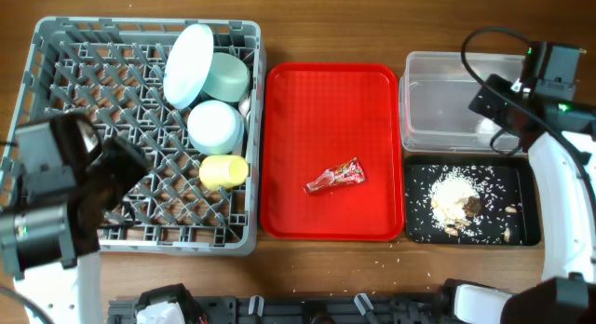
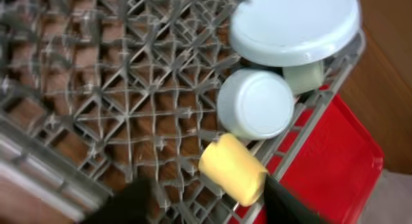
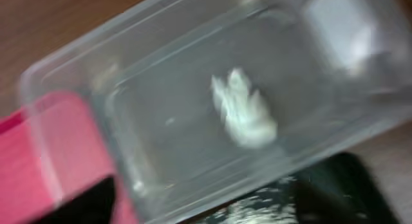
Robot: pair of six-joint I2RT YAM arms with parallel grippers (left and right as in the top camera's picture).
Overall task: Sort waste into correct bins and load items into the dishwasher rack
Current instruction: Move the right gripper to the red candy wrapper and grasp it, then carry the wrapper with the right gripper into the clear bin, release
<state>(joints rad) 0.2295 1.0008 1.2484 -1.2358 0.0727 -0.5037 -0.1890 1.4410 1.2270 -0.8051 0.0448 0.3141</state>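
Observation:
The grey dishwasher rack [image 1: 65, 54] at the left holds the pale blue plate [image 1: 189, 63] on edge, two mint bowls [image 1: 228, 77] [image 1: 215, 126] and the yellow cup [image 1: 223, 171] on its side. My left gripper [image 2: 206, 211] is open and empty high above the rack, with the cup [image 2: 233, 167] well to the right of its fingertips. The red wrapper [image 1: 335, 176] lies on the flat red tray [image 1: 289, 128]. My right gripper [image 3: 215, 201] is open above the clear tub [image 1: 438, 101], which holds the white tissue wad [image 3: 244, 114]. Food scraps [image 1: 458, 201] lie in the black tray [image 1: 526, 233]. I cannot make out the fork or spoon.
The rack, red tray and the two bins stand side by side on a wooden table [image 1: 335, 26]. No crumbs lie on the table in front of the black tray. The right arm's cables [image 1: 484, 54] hang over the clear tub.

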